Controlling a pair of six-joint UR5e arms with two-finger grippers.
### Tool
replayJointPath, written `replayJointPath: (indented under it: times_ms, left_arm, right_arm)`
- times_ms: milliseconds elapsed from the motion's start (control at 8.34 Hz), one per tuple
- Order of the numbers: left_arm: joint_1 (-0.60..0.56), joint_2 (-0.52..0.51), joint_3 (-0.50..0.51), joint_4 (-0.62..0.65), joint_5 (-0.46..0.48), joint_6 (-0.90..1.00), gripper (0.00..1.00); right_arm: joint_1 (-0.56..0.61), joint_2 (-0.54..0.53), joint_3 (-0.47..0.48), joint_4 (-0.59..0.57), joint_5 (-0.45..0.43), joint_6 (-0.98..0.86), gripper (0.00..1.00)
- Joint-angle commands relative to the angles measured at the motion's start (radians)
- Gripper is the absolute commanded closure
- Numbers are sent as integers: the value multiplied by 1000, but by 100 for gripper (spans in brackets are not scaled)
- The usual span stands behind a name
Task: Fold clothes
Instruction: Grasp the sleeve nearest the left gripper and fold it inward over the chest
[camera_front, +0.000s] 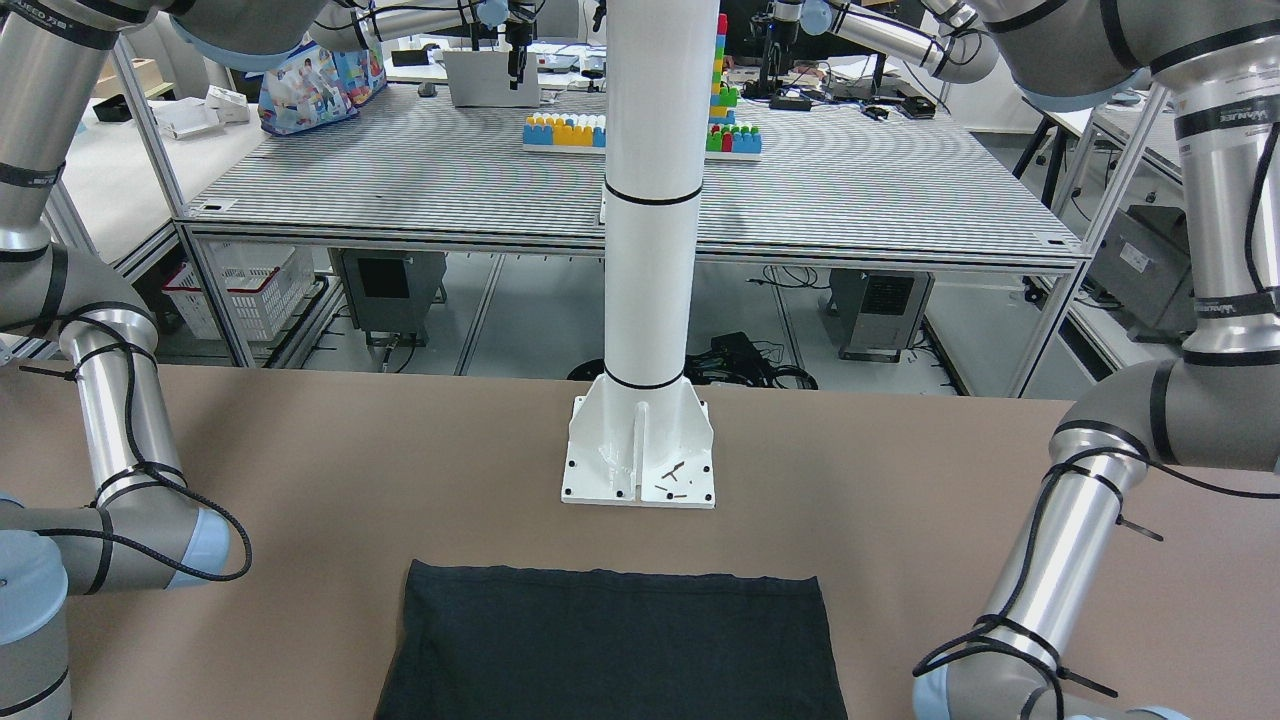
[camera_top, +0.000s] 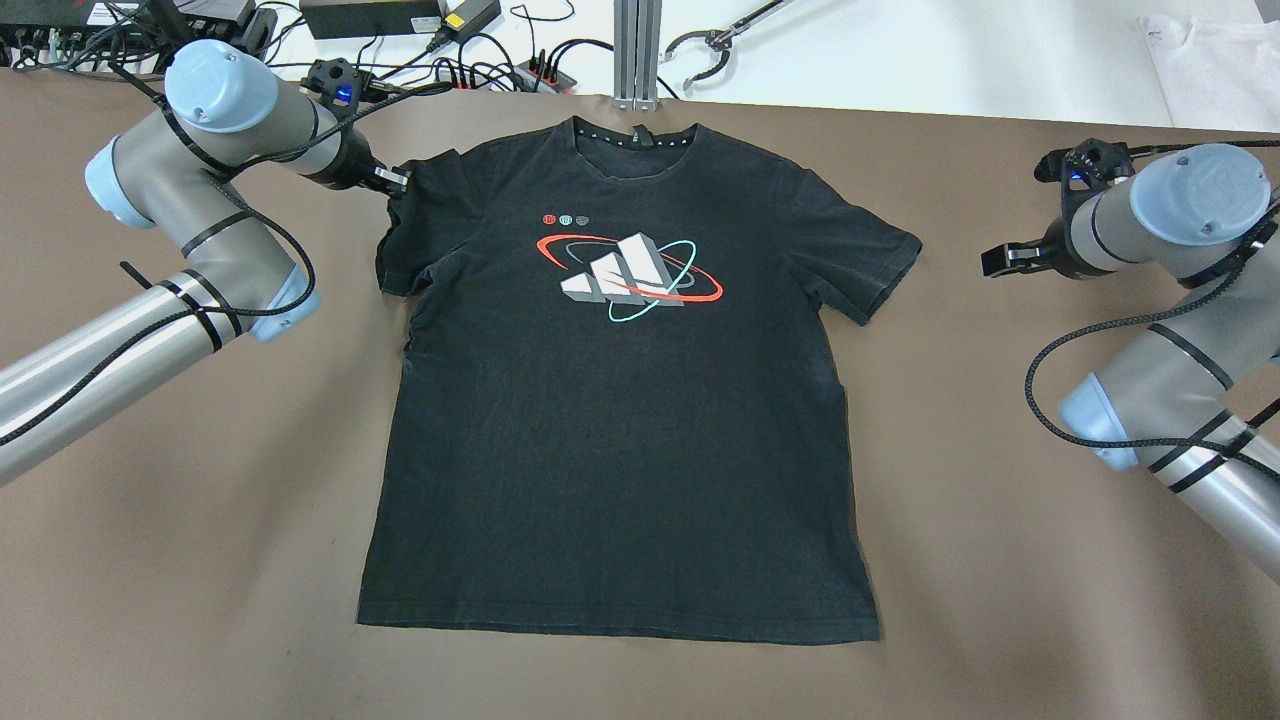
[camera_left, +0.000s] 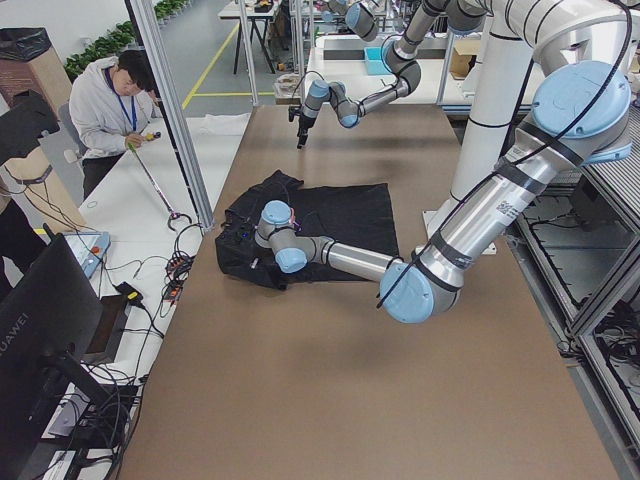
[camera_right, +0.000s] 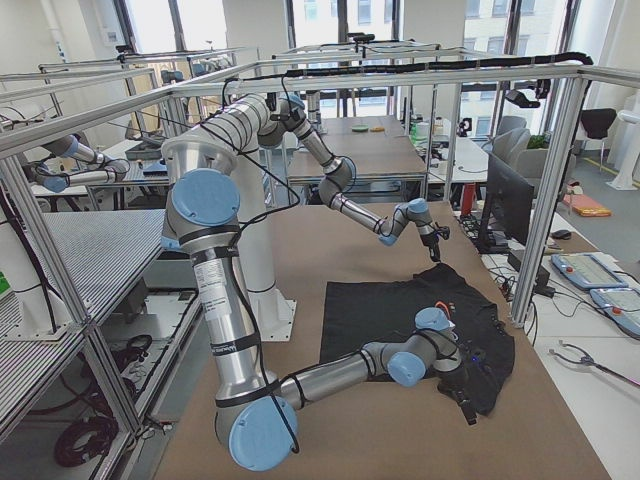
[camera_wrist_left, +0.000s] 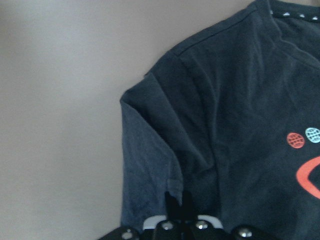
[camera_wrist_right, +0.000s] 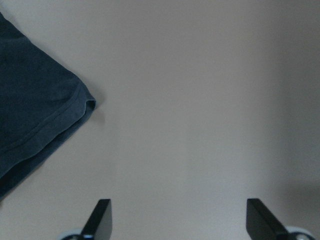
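Pinching one black T-shirt (camera_top: 620, 450), left hand (camera_top: 399, 184), right hand (camera_top: 1001, 259) spread.

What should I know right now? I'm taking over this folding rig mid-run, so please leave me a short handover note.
Left claw: looks shut on the T-shirt, pinching the sleeve on the robot's left, which is bunched inward.
Right claw: open, holding nothing, over bare table just outside the other sleeve.
T-shirt: spread flat, print up, collar away from the robot.
Done: no fold finished, only that one sleeve gripped.
Left: probably fold in both sleeves and sides, then the body.
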Motion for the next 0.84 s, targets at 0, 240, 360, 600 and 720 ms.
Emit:
replayJointPath:
  times_ms: [0, 240, 360, 600, 720]
  left_arm:
    - [73, -86, -11, 93, 87, -120, 100]
    - [120, -156, -6, 179, 130, -182, 100]
    - [137, -179, 1, 192, 149, -202, 100]
    - [170, -201, 4, 207, 172, -260, 100]
    - [193, -204, 4, 209, 221, -268, 100]
  right_arm:
    - [0, 1, 0, 0, 0, 1, 5]
    - [0, 1, 1, 0, 2, 1, 5]
    - [0, 0, 1, 0, 2, 1, 5]
    - [-2, 1, 1, 0, 2, 1, 5]
    - [-2, 0, 1, 0, 0, 1, 5]
